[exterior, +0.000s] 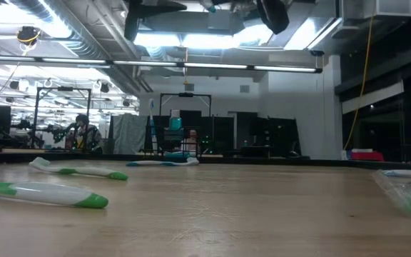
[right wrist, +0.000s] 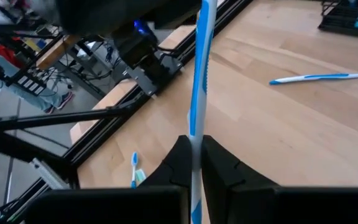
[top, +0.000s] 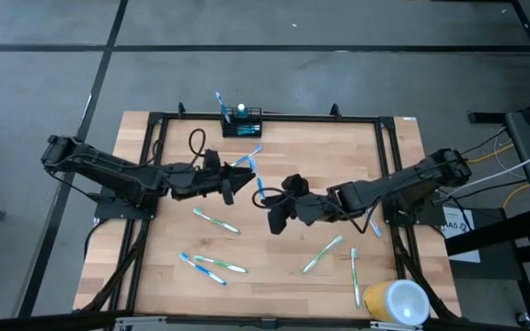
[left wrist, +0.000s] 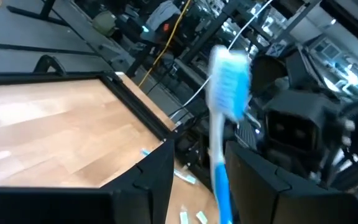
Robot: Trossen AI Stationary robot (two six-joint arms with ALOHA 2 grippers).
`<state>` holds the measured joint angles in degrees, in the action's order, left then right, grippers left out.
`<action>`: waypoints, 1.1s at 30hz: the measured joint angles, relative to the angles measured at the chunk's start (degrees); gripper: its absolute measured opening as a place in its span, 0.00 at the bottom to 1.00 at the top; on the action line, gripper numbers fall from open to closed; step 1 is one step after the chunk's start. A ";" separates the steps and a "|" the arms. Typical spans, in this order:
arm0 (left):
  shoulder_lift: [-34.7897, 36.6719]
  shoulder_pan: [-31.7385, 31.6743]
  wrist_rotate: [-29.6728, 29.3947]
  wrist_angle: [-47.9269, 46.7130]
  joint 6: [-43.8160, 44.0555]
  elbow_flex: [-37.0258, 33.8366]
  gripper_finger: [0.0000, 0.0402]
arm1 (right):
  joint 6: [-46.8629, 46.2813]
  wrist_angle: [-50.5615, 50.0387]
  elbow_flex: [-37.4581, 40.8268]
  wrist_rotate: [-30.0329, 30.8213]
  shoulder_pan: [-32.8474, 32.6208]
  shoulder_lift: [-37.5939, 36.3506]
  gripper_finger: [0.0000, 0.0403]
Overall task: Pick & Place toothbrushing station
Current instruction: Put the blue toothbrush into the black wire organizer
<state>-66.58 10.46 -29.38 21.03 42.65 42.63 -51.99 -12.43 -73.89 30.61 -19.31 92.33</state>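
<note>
1. Over the middle of the wooden table, the right gripper pinches the handle of a blue toothbrush between fingers closed tight on it, and the brush stands straight out from the tips.
2. The left gripper faces it from the other side. Its fingers stand apart, with the bristled end of the same blue brush rising through the gap. The handle runs closer to one finger than the other, and whether it touches that finger cannot be told.
3. From above, the two grippers nearly meet at the table's centre, the left arm reaching in from its side and the right arm from the opposite one, both raised off the wood.
4. The toothbrushing station, a small black wire-mesh caddy, sits at the middle of the table's far edge, well apart from both grippers. A blue-handled brush stands upright in it beside a white-topped item.
5. A pale blue toothbrush lies between the caddy and the left gripper.
6. Green-and-white toothbrushes lie scattered flat across the near half of the table, alongside one blue-and-white brush.
7. A round yellow-and-white cup lies at the near corner on the right arm's side.
</note>
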 joint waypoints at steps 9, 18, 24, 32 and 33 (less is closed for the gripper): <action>1.38 1.88 -1.91 -2.01 0.00 0.00 0.36 | -0.04 0.25 -0.02 0.93 0.15 -0.02 0.04; 1.54 0.13 -1.54 0.25 -0.42 0.00 0.36 | 0.68 1.24 -0.02 0.00 0.15 -0.04 0.04; 1.54 -0.98 0.52 1.50 -0.44 0.00 0.36 | 1.46 2.25 -0.02 0.00 0.15 -0.04 0.04; 1.54 -1.38 0.84 3.87 -1.98 0.00 0.36 | 2.25 5.67 -0.09 -1.14 0.61 1.27 0.04; 1.52 -1.38 0.84 4.25 -2.30 0.00 0.36 | 2.61 5.64 -0.07 -1.44 0.61 1.38 0.04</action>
<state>-65.06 9.08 -28.53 25.28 40.35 42.63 -49.38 -6.78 -73.95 29.17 -18.70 93.72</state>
